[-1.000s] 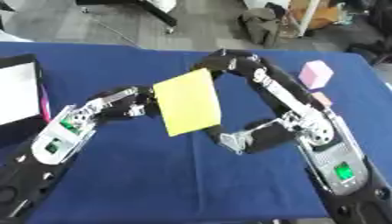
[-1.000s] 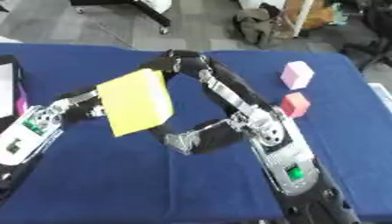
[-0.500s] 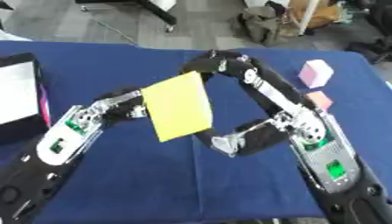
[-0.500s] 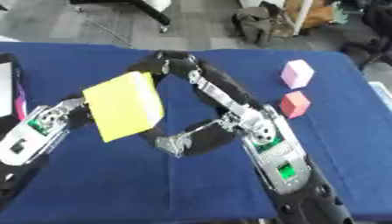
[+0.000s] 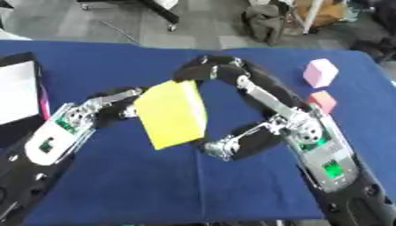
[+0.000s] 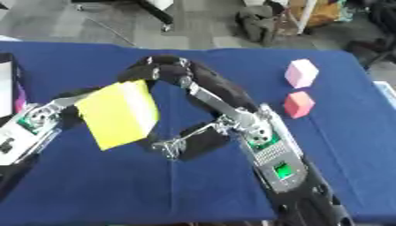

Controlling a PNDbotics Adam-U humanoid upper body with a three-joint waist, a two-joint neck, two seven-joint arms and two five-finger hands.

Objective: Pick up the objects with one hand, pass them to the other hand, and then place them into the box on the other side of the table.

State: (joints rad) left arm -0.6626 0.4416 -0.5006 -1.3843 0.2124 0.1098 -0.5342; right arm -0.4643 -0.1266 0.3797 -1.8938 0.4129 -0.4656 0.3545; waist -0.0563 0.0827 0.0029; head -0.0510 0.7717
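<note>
A yellow block hangs tilted above the blue table, near its middle. My left hand comes in from the left and its fingers are open below and behind the block. My right arm loops up from the lower right. My right hand is a dark curled mass at the block's upper right corner, touching it. A pink block and a red block lie on the table at the right. The box, black-rimmed with a white inside, stands at the left edge.
My right hand's thumb and fingers are well above the table just right of the yellow block. Beyond the table's far edge are grey floor, chair legs and a dark bag.
The yellow block has travelled a little to the left, toward the box, with only my right hand on it. The right arm has stretched further left.
</note>
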